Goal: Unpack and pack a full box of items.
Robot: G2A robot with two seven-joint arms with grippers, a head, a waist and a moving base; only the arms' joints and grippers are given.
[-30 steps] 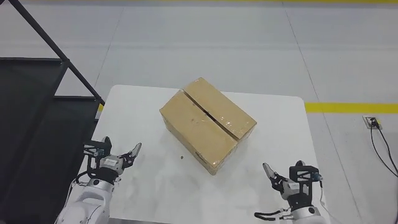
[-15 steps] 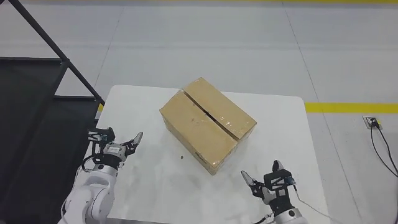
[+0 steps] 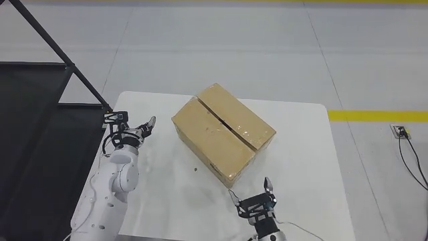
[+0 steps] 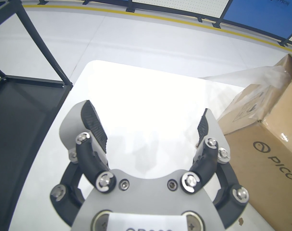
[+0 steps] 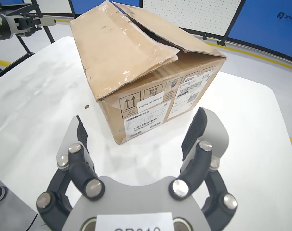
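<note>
table (image 3: 294, 174) is carrying the box (image 3: 223, 132) at its middle, flaps lying shut (one edge crumpled and lifting a little). i am judging that a jaw catching that loose edge sideways risks shoving the whole box along instead of opening it. left gripper (image 3: 132, 122) is hanging at nine o'clock of the box, right gripper (image 3: 251, 193) at six o'clock, both jaws spread wide, holding nothing, apart from the cardboard.

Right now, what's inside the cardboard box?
Cannot see the contents: the cardboard box sits on the table with both top flaps folded shut. The right wrist view shows a dark gap where the flaps lift, but nothing is discernible through it.
</note>
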